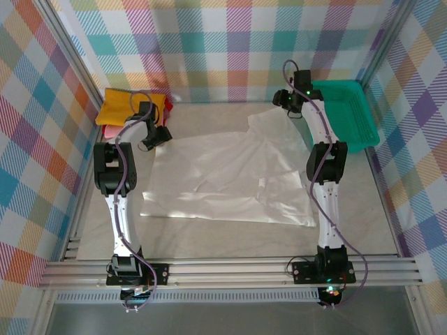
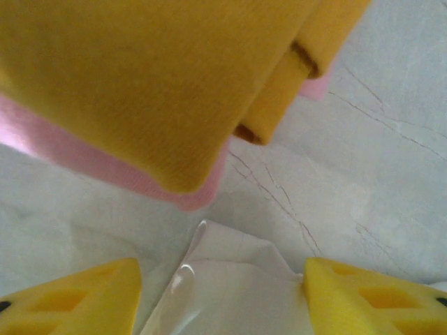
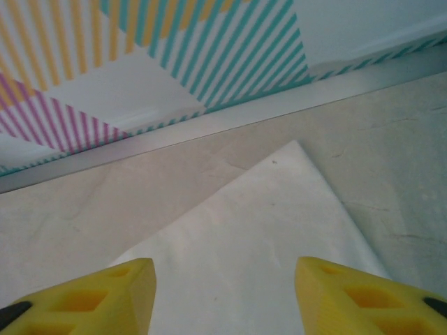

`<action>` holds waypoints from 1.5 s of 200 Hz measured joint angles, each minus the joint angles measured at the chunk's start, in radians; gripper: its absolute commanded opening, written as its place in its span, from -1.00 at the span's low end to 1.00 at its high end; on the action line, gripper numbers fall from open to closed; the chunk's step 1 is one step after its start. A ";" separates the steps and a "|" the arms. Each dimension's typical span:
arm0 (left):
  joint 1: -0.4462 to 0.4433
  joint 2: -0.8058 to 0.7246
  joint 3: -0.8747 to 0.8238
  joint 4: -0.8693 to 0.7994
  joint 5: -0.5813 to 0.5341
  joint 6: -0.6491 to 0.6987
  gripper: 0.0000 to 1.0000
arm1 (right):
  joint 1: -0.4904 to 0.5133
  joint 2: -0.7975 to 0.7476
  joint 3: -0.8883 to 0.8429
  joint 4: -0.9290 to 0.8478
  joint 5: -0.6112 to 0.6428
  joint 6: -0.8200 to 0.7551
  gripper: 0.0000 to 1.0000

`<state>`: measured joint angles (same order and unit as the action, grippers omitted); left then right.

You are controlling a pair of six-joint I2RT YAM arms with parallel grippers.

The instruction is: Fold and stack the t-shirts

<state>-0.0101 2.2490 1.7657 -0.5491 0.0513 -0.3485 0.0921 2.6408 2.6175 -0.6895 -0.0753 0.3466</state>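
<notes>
While the mustard-yellow shirt (image 1: 129, 108) sits folded on top of the pink shirt (image 1: 105, 131) at the far left of the desk (image 1: 209, 234), with a bit of a red shirt (image 1: 166, 105) showing at the pile's right side, the white t-shirt (image 1: 223, 178) lies across the middle with its near side folded in. By my reading, the coloured tees are done, and the white one is left to fold and add to the pile. One fold shows in it so far.

The left end effector (image 1: 155, 137) hangs at the white shirt's far left corner, just beside the pile. Its fingers are wide apart and hold nothing, and the cloth corner lies between them in the left wrist view. The right end effector (image 1: 286, 98) is at the far right sleeve, near the green basket (image 1: 349, 115), likewise spread and empty above the cloth.
</notes>
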 measured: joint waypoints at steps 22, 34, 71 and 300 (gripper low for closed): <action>-0.002 0.005 0.000 0.003 0.011 0.002 -0.78 | -0.005 0.050 0.017 0.000 -0.011 0.010 0.25; -0.002 0.005 -0.001 0.004 0.011 0.003 -0.91 | -0.007 0.076 0.027 0.000 -0.012 0.013 0.27; 0.008 -0.042 -0.094 0.061 -0.012 0.002 -1.00 | -0.009 0.147 0.102 0.015 -0.011 0.042 0.28; 0.052 -0.102 -0.177 0.100 0.000 0.002 -1.00 | -0.014 0.279 0.167 0.177 -0.035 0.296 -1.00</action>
<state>0.0418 2.1471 1.5883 -0.4492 0.0513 -0.3470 0.0776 2.9196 2.7846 -0.5129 -0.1104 0.6422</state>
